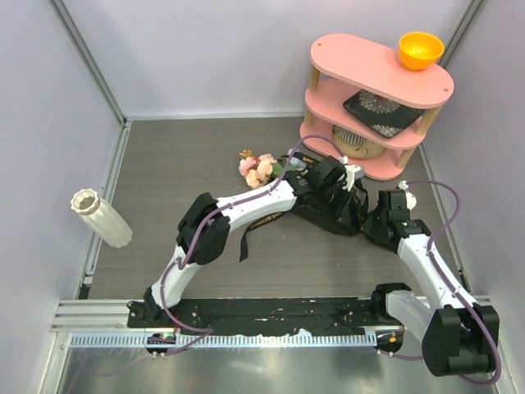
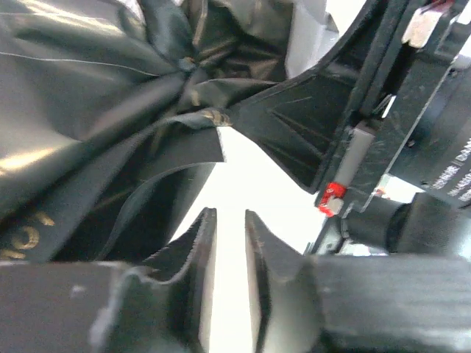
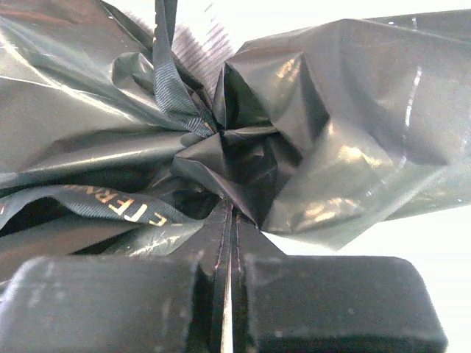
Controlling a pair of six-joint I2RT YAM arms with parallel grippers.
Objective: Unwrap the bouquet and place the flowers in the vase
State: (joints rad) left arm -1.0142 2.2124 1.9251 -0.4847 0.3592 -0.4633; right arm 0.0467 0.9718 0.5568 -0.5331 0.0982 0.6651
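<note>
1. Plainly shows the bouquet (image 1: 261, 168) on the desk (image 1: 180, 164), knot (image 3: 235, 140) touching the closed right tool (image 3: 228, 209), ribbon (image 2: 147, 147) beside the nearly shut left tool (image 2: 228, 220).
2. Cannot tell whether either grips anything; wrap partly hidden beneath the left arm (image 1: 246, 209).

The top view is bright, evenly lit and sharp, with soft shadows. The 2 wrist views burn out to white behind the black paper (image 3: 353, 125), which carries glare streaks; the near fingers (image 2: 184, 279) blur.
</note>
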